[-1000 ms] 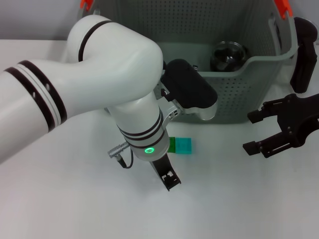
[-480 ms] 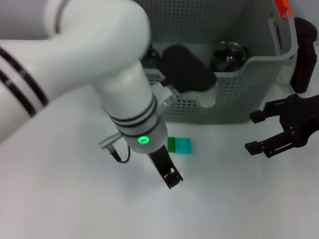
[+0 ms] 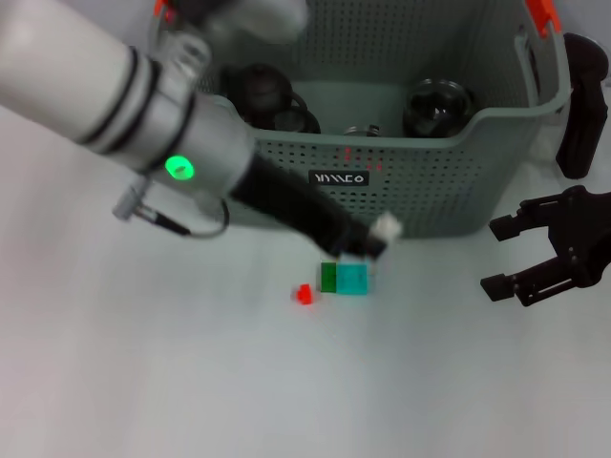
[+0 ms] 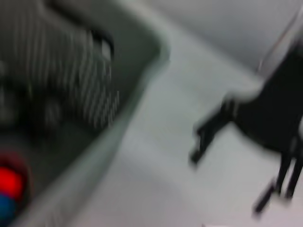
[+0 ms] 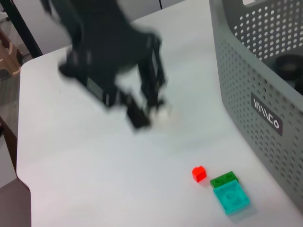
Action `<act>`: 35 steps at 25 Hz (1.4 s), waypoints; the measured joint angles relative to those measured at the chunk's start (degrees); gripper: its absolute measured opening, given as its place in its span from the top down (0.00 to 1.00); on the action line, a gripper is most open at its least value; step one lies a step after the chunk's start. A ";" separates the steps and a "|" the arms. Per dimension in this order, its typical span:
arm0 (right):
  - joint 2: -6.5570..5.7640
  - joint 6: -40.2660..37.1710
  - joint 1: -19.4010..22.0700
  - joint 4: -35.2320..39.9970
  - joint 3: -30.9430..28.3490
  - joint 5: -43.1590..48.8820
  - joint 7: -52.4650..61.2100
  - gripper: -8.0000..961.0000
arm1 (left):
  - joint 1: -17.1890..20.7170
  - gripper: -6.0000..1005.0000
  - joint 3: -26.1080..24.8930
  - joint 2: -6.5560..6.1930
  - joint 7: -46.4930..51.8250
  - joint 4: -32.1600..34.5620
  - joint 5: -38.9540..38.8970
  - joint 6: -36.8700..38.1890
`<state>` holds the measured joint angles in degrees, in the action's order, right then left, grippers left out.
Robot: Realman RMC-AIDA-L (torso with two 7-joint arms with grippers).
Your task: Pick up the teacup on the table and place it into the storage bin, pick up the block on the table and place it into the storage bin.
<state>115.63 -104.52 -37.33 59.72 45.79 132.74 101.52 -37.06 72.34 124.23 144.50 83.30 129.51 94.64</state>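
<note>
1. The left hand [image 3: 368, 243], motion-blurred, hangs over the white worktop [image 3: 143, 382]; its fingers are nearly closed.
2. Just below that hand lies the teal and green plastic block [image 3: 346, 279], with a small red brick [image 3: 304, 294] beside it.
3. Behind the hand stands the grey-green perforated storage bin [image 3: 439, 181], holding a dark glass teacup [image 3: 437, 107].
4. The right hand [image 3: 525, 258], fingers spread and holding nothing, hovers well to the block's right.

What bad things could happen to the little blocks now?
The left end effector hangs right above the teal block, close to the storage bin; it might bump the bin wall. It might also knock the green block or the tiny red block away.
</note>
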 joint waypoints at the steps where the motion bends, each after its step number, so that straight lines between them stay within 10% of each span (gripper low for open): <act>1: 0.00 0.00 0.00 0.00 0.00 0.00 0.00 0.02 | 0.03 0.81 -2.77 -0.01 -1.58 0.34 -1.74 -0.09; 8: 0.02 0.29 0.59 -0.10 0.00 -0.04 -0.10 0.02 | -2.07 0.78 -13.80 -0.30 -8.31 -0.25 -7.97 -7.38; 25: 0.42 0.75 -0.72 -1.47 0.75 0.29 -0.11 0.01 | -5.44 0.69 -14.37 -3.82 -11.04 -15.77 -7.06 -26.82; 35: 0.92 2.76 -2.48 -3.08 4.31 0.38 -0.62 0.01 | -0.38 0.21 -15.03 -3.02 -19.06 -7.71 -14.00 -10.39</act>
<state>116.55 -101.76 -39.81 56.64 50.10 133.13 100.89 -37.44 57.31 121.21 125.44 75.58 115.51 84.25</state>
